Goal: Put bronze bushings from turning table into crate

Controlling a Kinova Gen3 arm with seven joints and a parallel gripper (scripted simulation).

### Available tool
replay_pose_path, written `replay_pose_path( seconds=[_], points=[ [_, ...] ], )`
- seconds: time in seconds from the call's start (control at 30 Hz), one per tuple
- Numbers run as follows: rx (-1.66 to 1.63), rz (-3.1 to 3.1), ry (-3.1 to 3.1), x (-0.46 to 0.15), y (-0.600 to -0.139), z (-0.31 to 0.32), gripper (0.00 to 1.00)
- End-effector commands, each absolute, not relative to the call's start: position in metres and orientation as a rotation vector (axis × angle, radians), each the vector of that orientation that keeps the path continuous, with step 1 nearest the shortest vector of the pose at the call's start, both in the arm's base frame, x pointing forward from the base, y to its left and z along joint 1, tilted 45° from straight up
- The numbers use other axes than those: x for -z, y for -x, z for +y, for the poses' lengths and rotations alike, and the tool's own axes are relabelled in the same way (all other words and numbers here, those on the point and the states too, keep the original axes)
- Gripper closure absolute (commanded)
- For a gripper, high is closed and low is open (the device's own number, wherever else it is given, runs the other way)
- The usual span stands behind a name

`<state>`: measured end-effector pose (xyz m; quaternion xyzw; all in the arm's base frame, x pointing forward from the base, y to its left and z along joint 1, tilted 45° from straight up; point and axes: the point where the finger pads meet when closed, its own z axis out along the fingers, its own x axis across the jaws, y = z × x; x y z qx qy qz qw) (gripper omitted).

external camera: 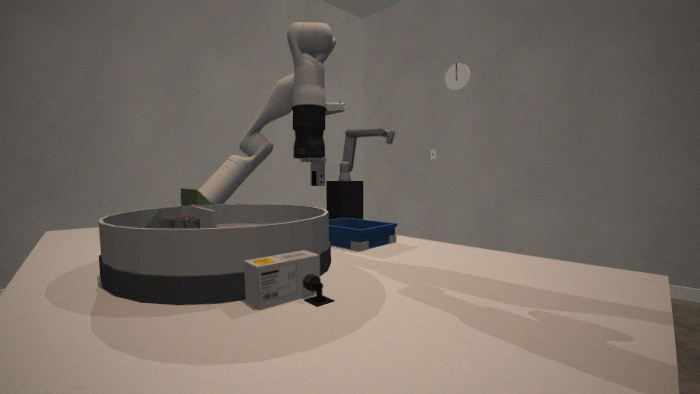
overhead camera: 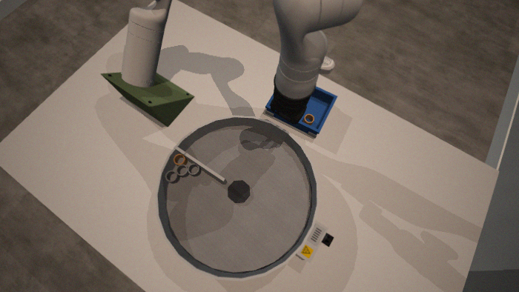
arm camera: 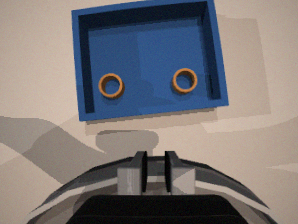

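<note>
My gripper (external camera: pixel 317 185) (arm camera: pixel 155 164) is part open, with nothing between its fingers. It hangs above the table, beside the crate (overhead camera: pixel 327 114) (external camera: pixel 370 235) (arm camera: pixel 76 65); in the top view the arm hides it. In the wrist view one bronze bushing (arm camera: pixel 101 85) stands at the crate's left and another bronze bushing (arm camera: pixel 175 80) (overhead camera: pixel 305 119) at its right. On the turning table (overhead camera: pixel 313 196) (external camera: pixel 175 250), one bronze bushing (overhead camera: pixel 175 159) lies beside the white bar. Three steel bushings lie close by: one steel bushing (overhead camera: pixel 166 176), a middle one, and another steel bushing (overhead camera: pixel 199 170) nearest the bar.
The white bar (overhead camera: pixel 202 166) runs from the turning table's wall towards the dark hub (overhead camera: pixel 239 191). The wall stands high around the bushings. A grey control box (overhead camera: pixel 312 241) (external camera: pixel 275 285) sits at the turning table's outside. The arm's green base (overhead camera: pixel 163 98) stands at the upper left.
</note>
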<state>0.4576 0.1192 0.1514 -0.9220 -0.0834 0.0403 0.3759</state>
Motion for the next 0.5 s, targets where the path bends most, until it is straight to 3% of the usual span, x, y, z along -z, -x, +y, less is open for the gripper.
replay_pose_path(
  seconds=[0.0, 0.47],
  points=[
    [-0.103, -0.202, 2.357, -0.151, -0.457, 0.116, 0.6],
    [-0.143, -0.106, 2.366, -0.116, -0.437, 0.082, 0.6]
  ],
)
